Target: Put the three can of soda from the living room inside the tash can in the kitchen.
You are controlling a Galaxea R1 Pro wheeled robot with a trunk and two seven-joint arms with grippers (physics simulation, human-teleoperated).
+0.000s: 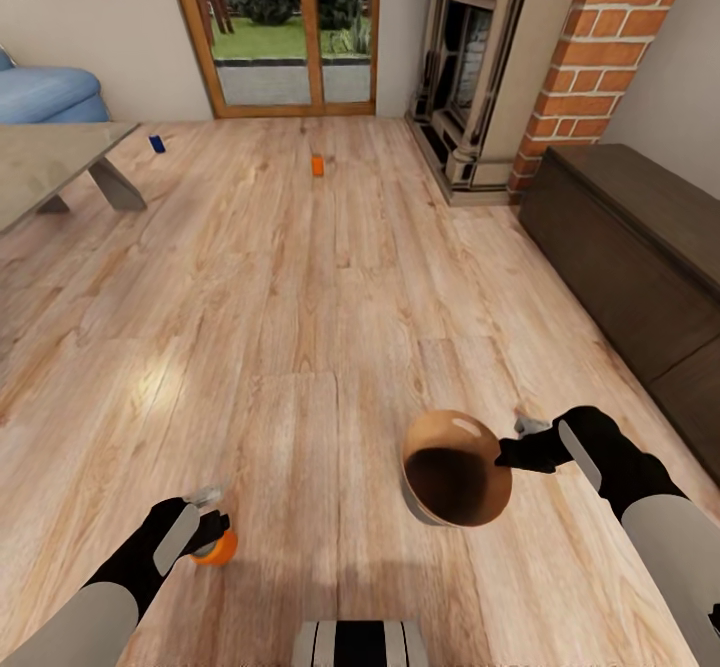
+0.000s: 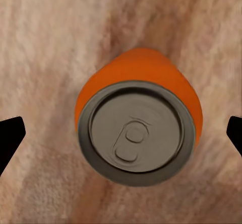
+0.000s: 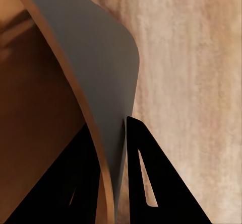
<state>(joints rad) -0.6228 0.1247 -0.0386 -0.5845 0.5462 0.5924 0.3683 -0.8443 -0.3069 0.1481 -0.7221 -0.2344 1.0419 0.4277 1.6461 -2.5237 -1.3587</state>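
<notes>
My left fingers (image 2: 11, 138) stand wide on both sides of an orange can (image 2: 138, 126) that stands upright on the wood floor (image 1: 300, 327), ready to close. My right fingers (image 3: 146, 183) pinch the rim of the grey bucket (image 1: 455, 469), brown inside, to carry it. Far ahead another orange can (image 1: 317, 165) and a blue can (image 1: 157, 143) wait

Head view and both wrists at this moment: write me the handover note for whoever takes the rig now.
Right hand: shut on the wall of the small round dark grey bucket with a brown inside, carried tilted above the wood floor.
Left hand: open, fingertips either side of the upright bright orange soda can on the floor; not gripped yet.
Second orange can stands far ahead near the glass doors; small dark blue can lies beside the low table.
Done: bucket brought in; it looks empty.
Left: grasp and bin all three.
</notes>
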